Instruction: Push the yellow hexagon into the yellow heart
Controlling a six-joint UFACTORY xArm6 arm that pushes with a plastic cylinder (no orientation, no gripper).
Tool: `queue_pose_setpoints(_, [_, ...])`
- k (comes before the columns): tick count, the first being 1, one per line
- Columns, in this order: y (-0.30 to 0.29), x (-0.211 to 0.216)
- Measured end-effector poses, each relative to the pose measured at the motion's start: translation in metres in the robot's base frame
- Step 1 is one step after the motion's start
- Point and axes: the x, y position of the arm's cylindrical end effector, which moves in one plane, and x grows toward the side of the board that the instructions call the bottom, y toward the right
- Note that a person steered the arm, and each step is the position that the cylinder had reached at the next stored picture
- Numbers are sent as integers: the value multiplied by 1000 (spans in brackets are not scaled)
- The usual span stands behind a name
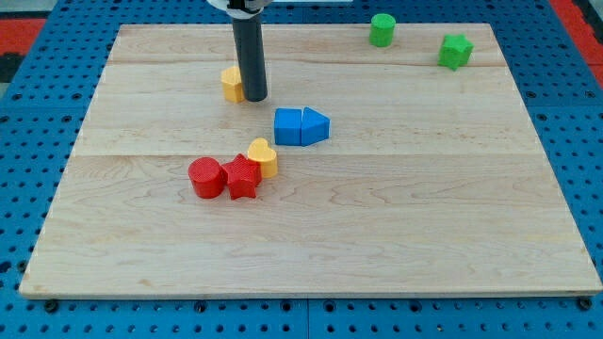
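We carry no gripper, only a rod; my tip (254, 97) touches the yellow hexagon (231, 84) on its right side, far on the surface (424, 207); the yellow heart (264, 157) lies nearer, slightly right; we judge a near-directed push requires repositioning behind the hexagon.

A pale wooden board (396, 226) made of lengthwise planks fills most of the frame, its grain running left to right under even, soft light. Around it lies a blue perforated base (28, 311) with regular rows of holes, showing along the left, right and bottom edges. In the upper left corner a red perforated patch (24, 24) shows.
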Motion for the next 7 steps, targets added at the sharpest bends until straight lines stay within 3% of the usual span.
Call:
queue_pose_setpoints(1, [43, -37])
queue_pose_setpoints(2, [-9, -15])
queue_pose_setpoints(3, [-49, 43])
queue_pose_setpoints(4, [17, 15])
queue_pose_setpoints(5, [13, -35])
queue_pose_setpoints(6, [-57, -43])
queue_pose_setpoints(7, [-53, 18])
